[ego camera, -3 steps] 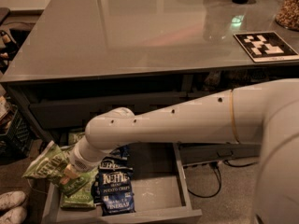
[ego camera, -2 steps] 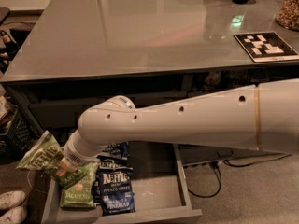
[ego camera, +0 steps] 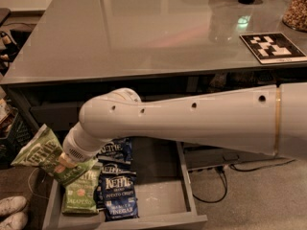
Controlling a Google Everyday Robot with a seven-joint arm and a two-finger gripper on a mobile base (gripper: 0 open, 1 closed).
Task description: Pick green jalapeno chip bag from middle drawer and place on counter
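My gripper [ego camera: 61, 163] sits at the end of the white arm that reaches in from the right, and is shut on the green jalapeno chip bag [ego camera: 41, 152]. It holds the bag tilted in the air over the left edge of the open middle drawer [ego camera: 160, 195]. The fingers are mostly hidden behind the wrist and the bag. A second light green bag [ego camera: 80, 194] lies in the drawer below. The glossy grey counter [ego camera: 144, 32] spreads above and behind the arm.
Dark blue Kettle bags [ego camera: 118, 195] lie in the drawer beside the green one. A black-and-white patterned board [ego camera: 272, 47] and a jar [ego camera: 296, 6] are on the counter's right. A dark crate [ego camera: 10, 138], white shoes [ego camera: 12, 212] and cables [ego camera: 223, 186] are on the floor.
The arm has risen and its elbow has moved up toward the counter's edge. The held green bag has moved a little up and left, out of the drawer.
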